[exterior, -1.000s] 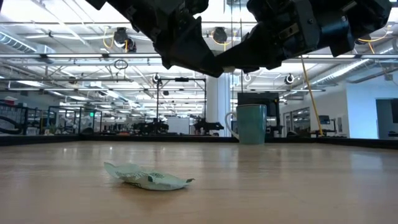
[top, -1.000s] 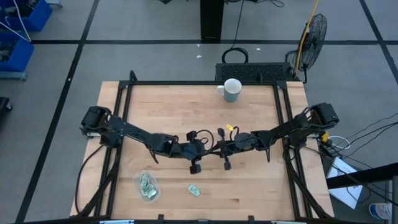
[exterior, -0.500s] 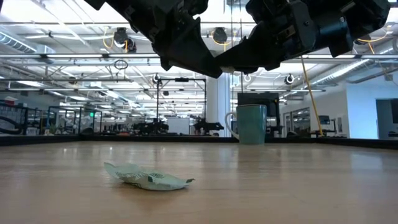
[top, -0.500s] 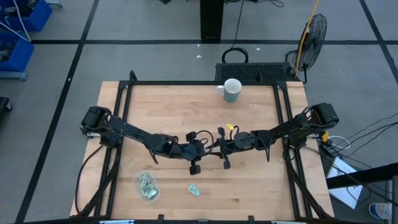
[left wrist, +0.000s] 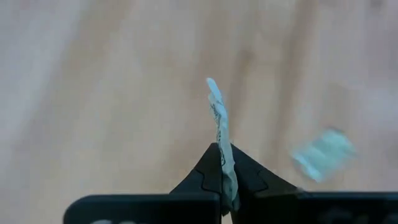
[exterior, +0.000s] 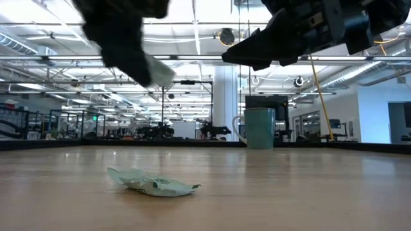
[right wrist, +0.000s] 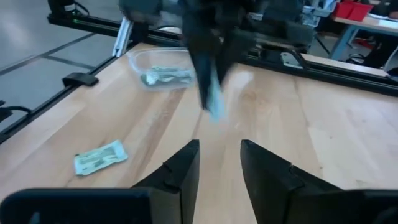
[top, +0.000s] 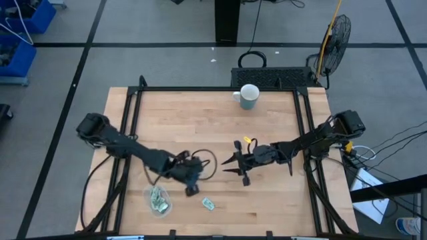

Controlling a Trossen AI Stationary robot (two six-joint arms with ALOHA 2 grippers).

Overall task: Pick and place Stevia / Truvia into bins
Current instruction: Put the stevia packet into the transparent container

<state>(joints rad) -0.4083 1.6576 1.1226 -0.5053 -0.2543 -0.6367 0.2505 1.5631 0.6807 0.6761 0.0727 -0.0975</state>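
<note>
The left gripper point(top: 191, 187) holds one packet point(left wrist: 217, 118) by its lower end, jaws closed tight on it; in the left wrist view the packet stands edge-on, its long axis running straight out from the fingertips point(left wrist: 210, 167), slightly bent at the free end; the right wrist view shows the same packet point(right wrist: 213, 99) hanging down from that gripper point(right wrist: 208, 68), above the table point(top: 200, 120).

The left arm reaches from the table's left edge, low and stretched, toward the front middle; its gripper is still short of the bin point(top: 157, 199), just behind a loose packet point(top: 208, 203) lying flat near the front edge.

The right gripper point(top: 233, 165) hovers near the table's middle, fingers point(right wrist: 176, 171) apart with nothing between them, pointing toward the left arm.

The bin already holds several packets; the right wrist view shows them through the clear wall point(right wrist: 163, 67), while the low view shows only the loose packet point(exterior: 154, 183), crumpled on the wood, and the mug point(exterior: 258, 128) far behind; the mug point(top: 248, 97) stands at the back edge.
</note>
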